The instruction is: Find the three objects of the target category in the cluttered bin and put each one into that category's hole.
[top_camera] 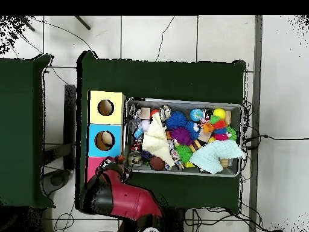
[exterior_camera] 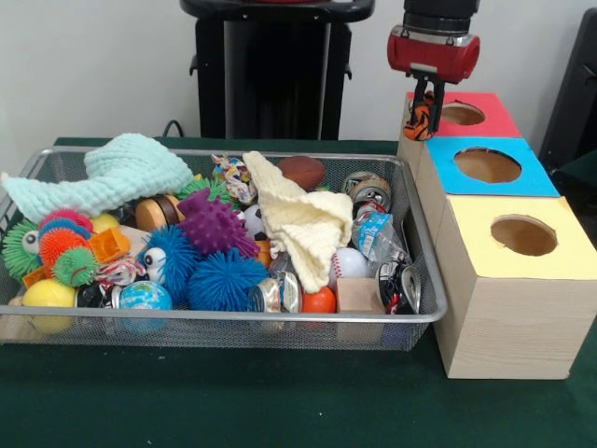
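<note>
End effector (exterior_camera: 424, 114) clenched on the tiger plush (exterior_camera: 421, 119), orange with black stripes, dangling just at the 9 o'clock edge of the red box (exterior_camera: 490, 117) and a little above its rim; probably held high to clear the box wall before crossing to the red hole (exterior_camera: 463, 114), which sits at 3 o'clock from the toy. Not yet over the opening, so release here would likely drop it against the box side or onto the counter (exterior_camera: 233, 401). Blue box (exterior_camera: 522, 173) and yellow box (exterior_camera: 560, 252) lined up toward 5 o'clock from the red one; something pale visible inside the blue hole (top_camera: 106, 139) from overhead, identity unclear. Bin (exterior_camera: 224, 317) at 8 o'clock from the end effector, touching or just beside the box row. Contents heaped: mint knitted cloth (exterior_camera: 121, 173), cream knitted cloth (exterior_camera: 303, 219), blue spiky ball (exterior_camera: 224, 278), purple spiky ball (exterior_camera: 210, 224), baseball (exterior_camera: 350, 263), crushed cans (exterior_camera: 368, 191). No further plush showing; cloths probably cover whatever remains, so digging beneath them seems necessary.
</note>
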